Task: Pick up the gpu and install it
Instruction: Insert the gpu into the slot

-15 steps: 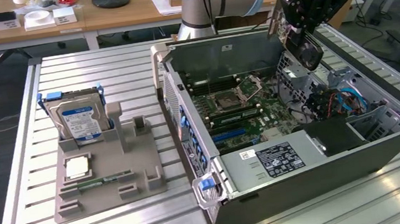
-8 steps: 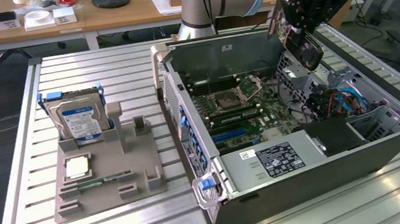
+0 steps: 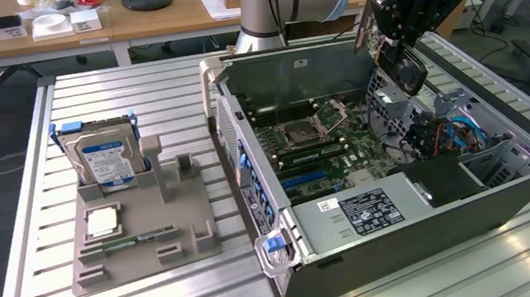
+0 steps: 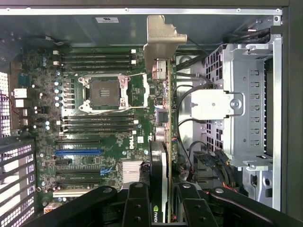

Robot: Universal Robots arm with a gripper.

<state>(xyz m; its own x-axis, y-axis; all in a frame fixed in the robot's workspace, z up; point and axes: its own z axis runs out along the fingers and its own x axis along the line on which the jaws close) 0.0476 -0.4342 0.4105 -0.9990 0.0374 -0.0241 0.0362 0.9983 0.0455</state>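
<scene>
The tool [image 3: 403, 39] clamps the gpu [image 3: 405, 73] above the open computer case [image 3: 402, 230]. The gpu stands on edge over the case's motherboard [image 4: 94, 118], with its long axis running from the tool out to its silver bracket [image 4: 161, 40].

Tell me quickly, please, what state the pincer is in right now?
The pincer is closed on the gpu, holding it over the open computer case.
</scene>
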